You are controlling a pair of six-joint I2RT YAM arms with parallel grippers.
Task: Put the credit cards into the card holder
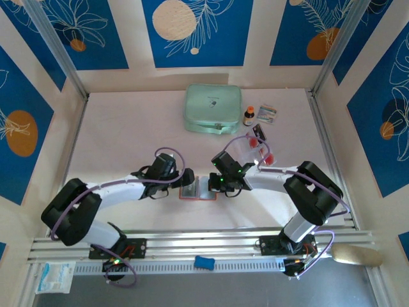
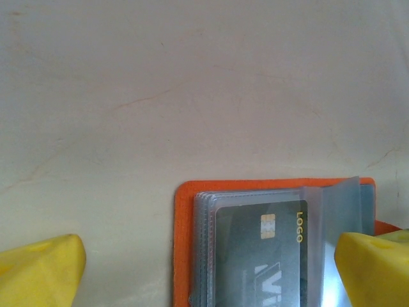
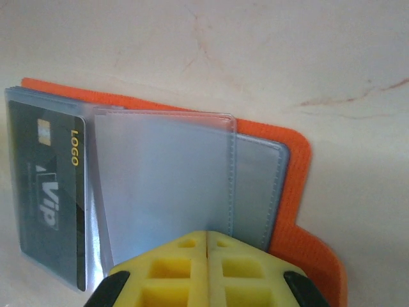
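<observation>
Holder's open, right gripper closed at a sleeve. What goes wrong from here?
1. The right gripper looks shut on a lifted clear sleeve; pulling may drag or tip the card holder.
2. The left gripper is open astride the holder, one finger near the sleeve; it could snag.

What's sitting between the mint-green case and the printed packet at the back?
A small dark bottle stands between them, seen in the top view.

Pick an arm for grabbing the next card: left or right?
Left, probably. The left gripper is open and empty at the card holder; the right gripper is shut at the raised clear sleeve, seemingly propping it. Caveat: spare cards lie nearer the right arm.
</observation>
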